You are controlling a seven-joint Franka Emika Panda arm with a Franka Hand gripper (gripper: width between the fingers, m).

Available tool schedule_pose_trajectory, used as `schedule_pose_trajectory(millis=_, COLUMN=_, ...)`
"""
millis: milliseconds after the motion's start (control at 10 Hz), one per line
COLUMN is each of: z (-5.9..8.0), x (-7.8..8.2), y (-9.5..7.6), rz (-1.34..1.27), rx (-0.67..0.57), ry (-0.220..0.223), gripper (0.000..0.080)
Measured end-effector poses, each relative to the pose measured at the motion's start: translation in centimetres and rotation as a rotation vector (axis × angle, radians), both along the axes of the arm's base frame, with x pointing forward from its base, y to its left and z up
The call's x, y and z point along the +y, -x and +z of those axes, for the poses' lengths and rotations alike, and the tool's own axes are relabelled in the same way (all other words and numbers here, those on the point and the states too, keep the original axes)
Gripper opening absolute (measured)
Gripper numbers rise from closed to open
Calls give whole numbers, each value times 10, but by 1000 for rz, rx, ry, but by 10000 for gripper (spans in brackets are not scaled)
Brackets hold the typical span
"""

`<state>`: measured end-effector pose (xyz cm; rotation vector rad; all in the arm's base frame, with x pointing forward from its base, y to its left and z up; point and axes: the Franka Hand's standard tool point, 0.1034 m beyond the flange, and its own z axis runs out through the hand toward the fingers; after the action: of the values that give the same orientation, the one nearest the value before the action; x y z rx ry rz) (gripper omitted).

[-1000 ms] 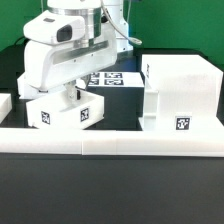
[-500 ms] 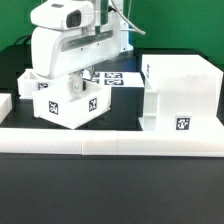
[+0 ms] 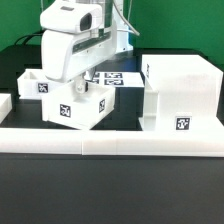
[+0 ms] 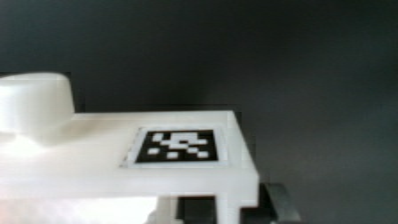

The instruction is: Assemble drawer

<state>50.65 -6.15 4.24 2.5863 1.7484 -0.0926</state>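
My gripper (image 3: pixel 82 86) is shut on the wall of a small white open-top tray (image 3: pixel 72 108) with a tag on its front, and holds it tilted a little above the black table. The tall white housing (image 3: pixel 180 95) stands to the exterior view's right, apart from the tray. A second tray (image 3: pixel 33 84) sits behind, to the left. In the wrist view the held tray (image 4: pixel 107 160) shows its tag (image 4: pixel 178 147) and round knob (image 4: pixel 36 100). The gripper (image 4: pixel 237 208) clamps the tray wall between its dark fingers (image 4: pixel 281 205).
A long low white border bar (image 3: pixel 110 141) runs along the front, and a short piece (image 3: pixel 5 103) lies at the left. The marker board (image 3: pixel 112 78) lies flat behind the held tray.
The gripper has carried the tray toward the exterior view's right, closer to the housing, and the second tray behind it has come into view.
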Motion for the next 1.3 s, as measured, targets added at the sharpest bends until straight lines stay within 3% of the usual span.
schedule_pose_trajectory(millis=400, z=-3, x=-5, y=-2, rz=298, rx=22, ry=3, gripper=46)
schedule_pose_trajectory(millis=700, z=-4, x=-5, y=-1, rz=274, rx=24, ry=4, gripper=46)
schedule_pose_trajectory(millis=1000, z=5, x=13, y=-15, rz=201, rx=-5, ry=3, gripper=46)
schedule_pose_trajectory(millis=1300, z=1, x=11, y=-15, rz=196, rx=-31, ry=7, gripper=46)
